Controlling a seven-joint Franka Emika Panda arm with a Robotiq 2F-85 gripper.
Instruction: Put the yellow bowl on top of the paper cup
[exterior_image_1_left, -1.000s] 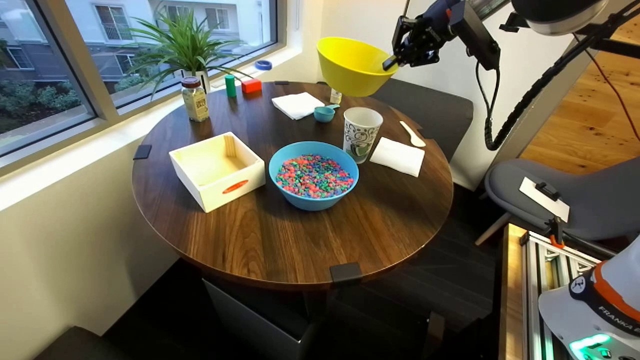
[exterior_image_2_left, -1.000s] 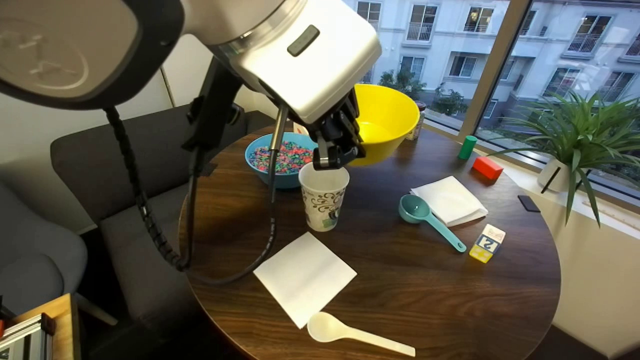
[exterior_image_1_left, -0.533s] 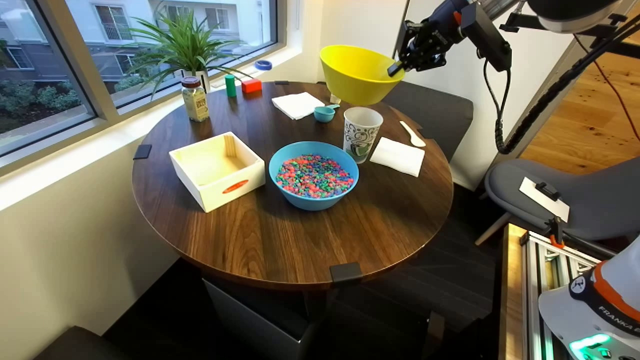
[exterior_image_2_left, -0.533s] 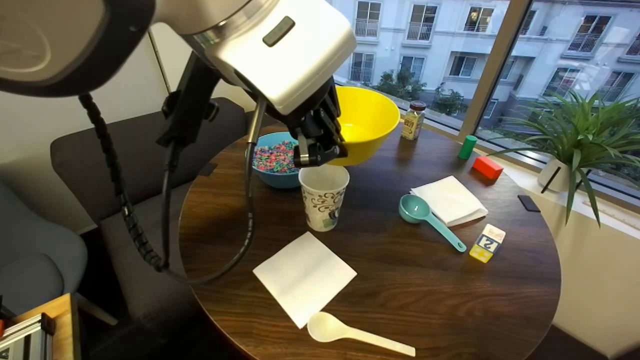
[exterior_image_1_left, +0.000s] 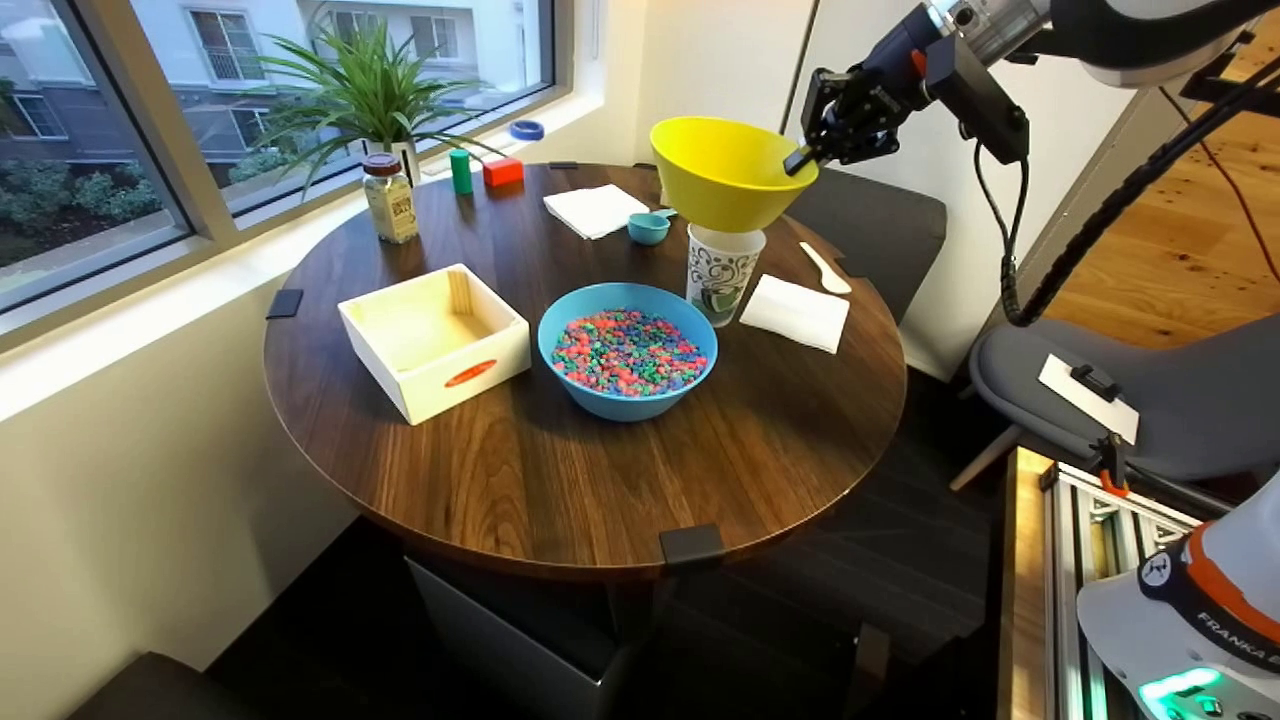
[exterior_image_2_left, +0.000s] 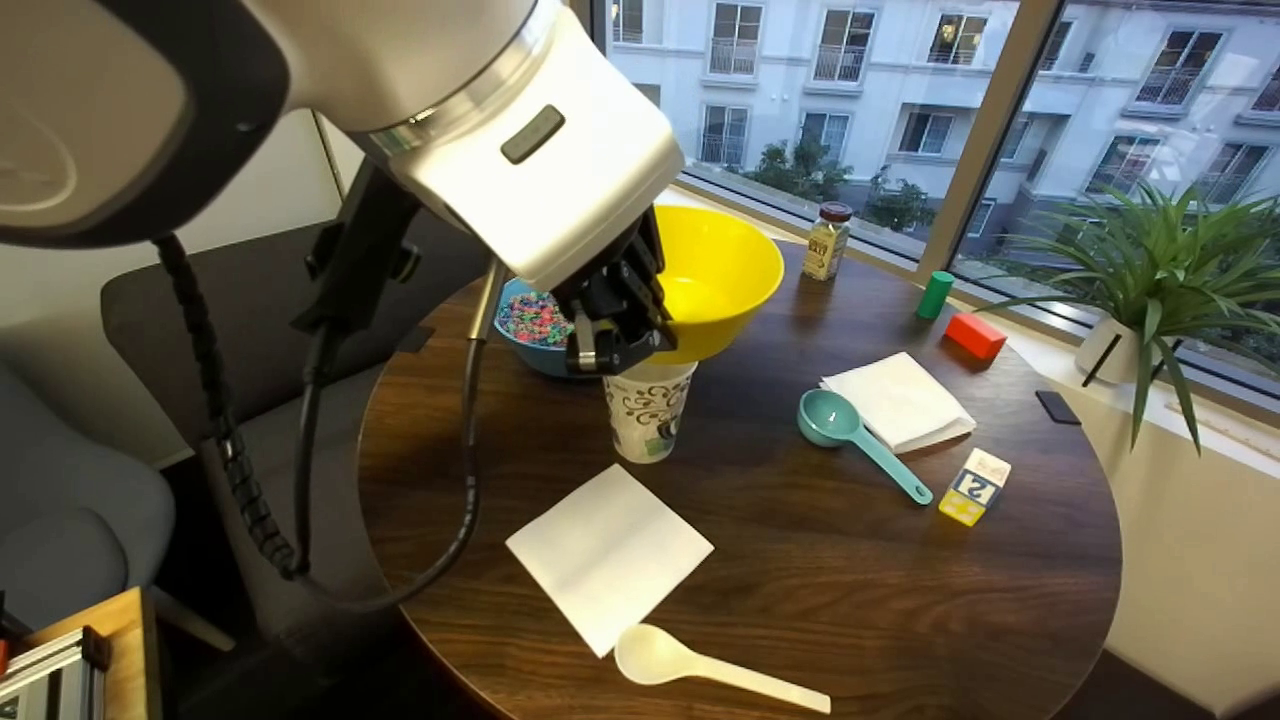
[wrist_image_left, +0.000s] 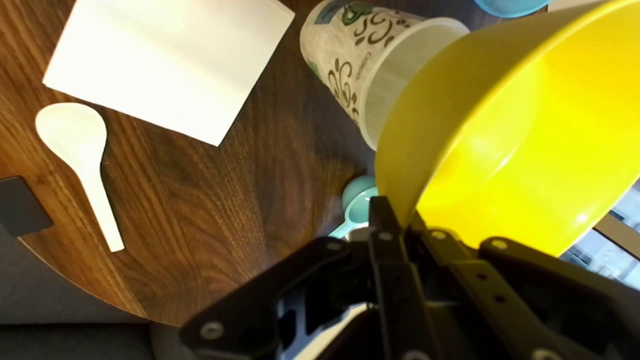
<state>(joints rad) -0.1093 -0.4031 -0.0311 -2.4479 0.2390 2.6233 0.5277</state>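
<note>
The yellow bowl (exterior_image_1_left: 722, 195) is held in the air over the paper cup (exterior_image_1_left: 722, 275), tilted slightly. In the other exterior view the bowl (exterior_image_2_left: 725, 300) also covers the rim of the cup (exterior_image_2_left: 648, 415). The cup stands upright on the table. In the wrist view the bowl (wrist_image_left: 480, 175) hides part of the cup's mouth, and the inside of the cup (wrist_image_left: 357, 65) partly shows. I cannot tell whether bowl and cup touch. My gripper (wrist_image_left: 400, 217) is shut on the bowl's near rim, one finger inside and one outside; it also shows in both exterior views (exterior_image_1_left: 797, 158) (exterior_image_2_left: 665, 335).
A blue bowl (exterior_image_1_left: 622, 408) with colourful pieces stands close beside the cup. A wooden box (exterior_image_1_left: 470, 372) stands beyond it. A white napkin (exterior_image_2_left: 610, 555), a white spoon (exterior_image_2_left: 655, 655), a teal measuring spoon (exterior_image_2_left: 828, 425) and letter blocks (exterior_image_2_left: 975, 487) lie on the table.
My gripper has carried the yellow bowl down and across, so that it now overlaps the cup's rim in both exterior views. The cup has not moved.
</note>
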